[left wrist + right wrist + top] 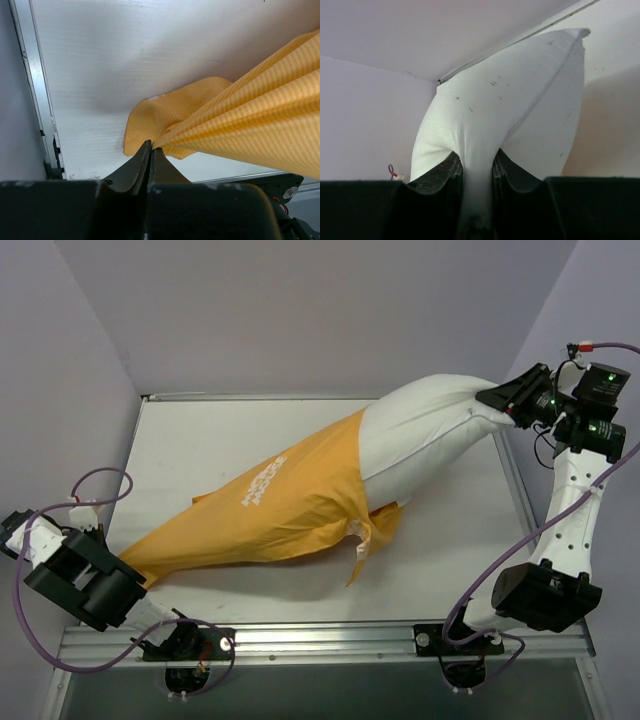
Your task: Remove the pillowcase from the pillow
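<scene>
The pillow (430, 425) lies slantwise from near left to far right over the worktop (200, 440), left claw (138, 575) clamped on the pillowcase (280, 500) at its near-left tip, right claw (497, 398) clamped on the bare far-right corner.

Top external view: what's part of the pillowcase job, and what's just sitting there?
In the job: pillowcase; pillow; left fingers pinching the pillowcase; right fingers pinching the pillow.
Just there: table; front rail; backdrop walls.
</scene>
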